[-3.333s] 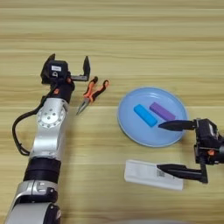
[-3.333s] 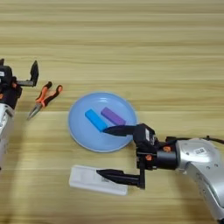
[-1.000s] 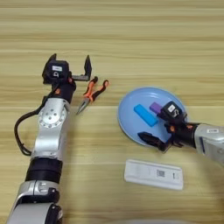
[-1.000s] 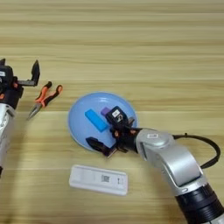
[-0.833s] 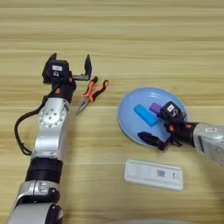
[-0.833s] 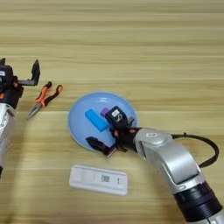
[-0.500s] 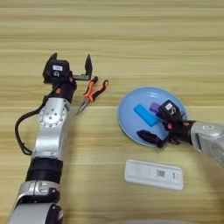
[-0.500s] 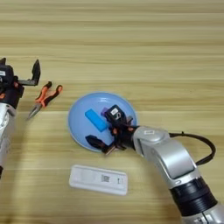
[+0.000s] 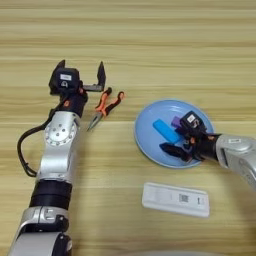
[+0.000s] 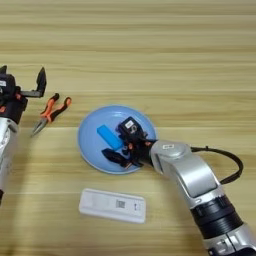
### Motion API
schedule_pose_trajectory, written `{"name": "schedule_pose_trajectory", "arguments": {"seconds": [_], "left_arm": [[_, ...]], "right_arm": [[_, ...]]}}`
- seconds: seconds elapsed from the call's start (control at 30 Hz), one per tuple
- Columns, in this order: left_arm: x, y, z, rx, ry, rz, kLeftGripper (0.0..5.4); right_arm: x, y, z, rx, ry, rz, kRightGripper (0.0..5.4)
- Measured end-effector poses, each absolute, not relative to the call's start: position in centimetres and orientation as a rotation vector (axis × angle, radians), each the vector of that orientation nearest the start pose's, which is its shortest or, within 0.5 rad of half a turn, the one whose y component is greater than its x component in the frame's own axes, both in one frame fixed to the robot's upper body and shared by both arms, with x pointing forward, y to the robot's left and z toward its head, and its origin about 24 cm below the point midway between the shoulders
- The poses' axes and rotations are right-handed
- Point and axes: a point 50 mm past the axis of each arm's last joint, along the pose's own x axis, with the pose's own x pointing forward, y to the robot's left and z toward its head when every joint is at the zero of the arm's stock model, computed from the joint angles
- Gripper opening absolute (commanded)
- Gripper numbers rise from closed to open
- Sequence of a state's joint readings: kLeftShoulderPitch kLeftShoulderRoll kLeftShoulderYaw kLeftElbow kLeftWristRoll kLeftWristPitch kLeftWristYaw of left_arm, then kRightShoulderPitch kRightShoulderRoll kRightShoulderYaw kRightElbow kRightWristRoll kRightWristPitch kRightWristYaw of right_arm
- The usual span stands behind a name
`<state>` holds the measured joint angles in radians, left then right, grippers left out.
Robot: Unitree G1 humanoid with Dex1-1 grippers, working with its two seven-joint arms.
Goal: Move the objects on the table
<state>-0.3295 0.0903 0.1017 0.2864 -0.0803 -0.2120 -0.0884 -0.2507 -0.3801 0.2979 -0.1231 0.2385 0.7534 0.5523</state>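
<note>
Right gripper [image 10: 120, 145], fingers spread narrowly, reaches over the blue plate [image 10: 90, 150] beside the blue block [image 10: 109, 137]; left gripper [image 9: 80, 75] rests open.

Bright, even light falls from overhead, warm on the tabletop [image 9: 150, 45]. Shadows are soft and short, pooled close beside the left arm [image 9: 57, 160] toward 3 o'clock. No glare; focus is slightly soft throughout.

It looks like a robot test bench in a lab or workshop: a plain wooden table [image 9: 150, 40] carries only a few loose things, namely pliers [image 9: 104, 107], a blue plate [image 9: 150, 145] and a white bar [image 9: 175, 199].
</note>
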Motion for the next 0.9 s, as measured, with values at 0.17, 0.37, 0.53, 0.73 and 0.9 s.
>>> {"name": "schedule_pose_trajectory", "arguments": {"seconds": [0.17,0.37,0.53,0.73,0.9], "left_arm": [[31.32,16.66,8.73,0.003,-0.252,-0.054,5.40],[31.32,16.67,8.73,0.002,-0.252,-0.054,5.40],[31.32,16.67,8.73,0.001,-0.252,-0.054,5.40],[31.32,16.67,8.73,0.000,-0.252,-0.054,5.40],[31.31,16.66,8.73,-0.001,-0.252,-0.057,5.40]], "right_arm": [[26.32,-11.79,4.93,-0.160,0.547,0.825,2.77],[26.55,-11.78,4.82,-0.170,0.544,0.824,2.16],[26.68,-11.82,4.72,-0.173,0.537,0.823,1.65],[26.70,-11.75,4.68,-0.178,0.533,0.826,1.42],[26.70,-11.75,4.70,-0.188,0.526,0.834,1.42]]}}
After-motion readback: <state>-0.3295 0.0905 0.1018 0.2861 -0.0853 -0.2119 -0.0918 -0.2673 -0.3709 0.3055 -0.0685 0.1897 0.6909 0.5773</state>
